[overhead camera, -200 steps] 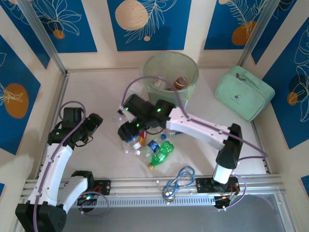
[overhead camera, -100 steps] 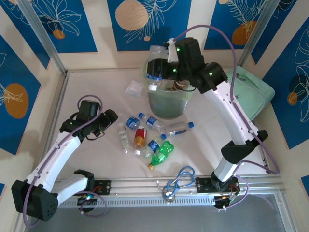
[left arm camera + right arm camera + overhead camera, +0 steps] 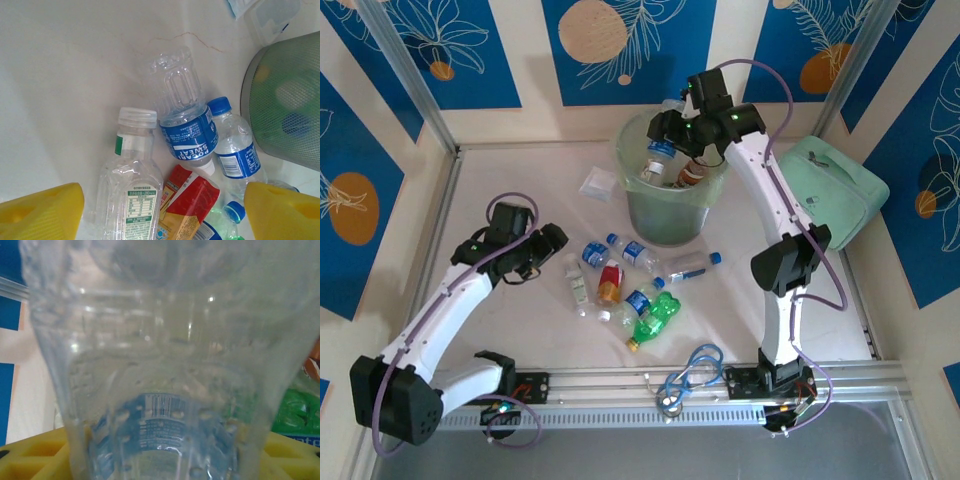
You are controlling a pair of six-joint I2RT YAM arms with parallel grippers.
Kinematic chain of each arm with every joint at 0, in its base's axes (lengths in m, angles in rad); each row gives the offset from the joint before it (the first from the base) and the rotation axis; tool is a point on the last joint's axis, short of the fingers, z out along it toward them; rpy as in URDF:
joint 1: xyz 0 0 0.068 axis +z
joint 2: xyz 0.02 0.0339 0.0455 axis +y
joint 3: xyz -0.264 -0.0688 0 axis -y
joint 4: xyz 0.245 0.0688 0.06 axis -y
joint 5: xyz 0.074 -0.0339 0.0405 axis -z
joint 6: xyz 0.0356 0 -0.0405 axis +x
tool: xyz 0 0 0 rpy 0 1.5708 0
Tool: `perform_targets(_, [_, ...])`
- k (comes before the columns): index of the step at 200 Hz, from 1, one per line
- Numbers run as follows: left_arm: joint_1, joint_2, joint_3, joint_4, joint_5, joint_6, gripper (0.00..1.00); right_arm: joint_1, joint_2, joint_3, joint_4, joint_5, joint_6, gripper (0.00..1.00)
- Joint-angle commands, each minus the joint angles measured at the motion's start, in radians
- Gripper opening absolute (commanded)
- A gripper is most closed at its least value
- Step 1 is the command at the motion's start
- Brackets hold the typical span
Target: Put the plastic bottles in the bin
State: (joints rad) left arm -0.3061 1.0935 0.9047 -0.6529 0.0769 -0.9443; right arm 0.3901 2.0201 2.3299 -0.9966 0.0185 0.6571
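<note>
My right gripper (image 3: 672,128) hangs over the pale green bin (image 3: 650,225), shut on a clear bottle with a blue label (image 3: 661,152) that dips into the bin's mouth. In the right wrist view that bottle (image 3: 165,365) sits between my yellow fingers (image 3: 35,455). More bottles lie inside the bin. My left gripper (image 3: 552,243) is open just left of the pile on the table, nothing between its fingers (image 3: 40,215). Below it lie a white-capped clear bottle (image 3: 131,185), a blue-labelled one (image 3: 185,125), a blue-capped one (image 3: 235,145) and a red-orange one (image 3: 192,205). A green bottle (image 3: 655,318) lies nearer the rail.
A mint-green zippered case (image 3: 825,190) sits right of the bin. A flat clear bag (image 3: 600,183) lies left of the bin. A coiled blue cable (image 3: 692,368) rests by the front aluminium rail (image 3: 620,385). Walls close in the table on three sides.
My right arm has swung from the pile on the table up to the bin, carrying the clear bottle. My left gripper has moved right, towards the pile.
</note>
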Motion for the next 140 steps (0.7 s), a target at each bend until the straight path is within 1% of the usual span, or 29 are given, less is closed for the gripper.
perform_targets(1, [-0.01, 0.013, 0.034, 0.023, -0.014, -0.007, 0.84, -0.009, -0.022, 0.018, -0.012, -0.019, 0.007, 0.68])
perform_targets(19, [-0.008, 0.031, 0.036, 0.031, -0.009, -0.007, 0.86, -0.024, -0.022, 0.008, -0.014, -0.018, 0.009, 0.75])
perform_targets(44, [-0.009, 0.053, 0.047, 0.035, -0.011, -0.004, 0.88, -0.028, -0.029, 0.015, -0.018, -0.006, -0.003, 0.8])
perform_targets(68, [-0.009, 0.07, 0.059, 0.035, -0.017, -0.002, 0.89, -0.028, -0.031, 0.044, -0.034, -0.003, -0.008, 0.8])
perform_targets(97, [-0.009, 0.088, 0.062, 0.044, -0.009, -0.005, 0.89, -0.013, -0.071, 0.043, -0.028, -0.002, -0.024, 0.8])
perform_targets(123, [-0.009, 0.115, 0.061, 0.056, -0.003, -0.017, 0.89, 0.021, -0.149, -0.012, -0.006, 0.007, -0.052, 0.8])
perform_targets(140, [-0.009, 0.144, 0.068, 0.069, -0.001, -0.029, 0.89, 0.054, -0.226, -0.092, 0.028, 0.025, -0.074, 0.8])
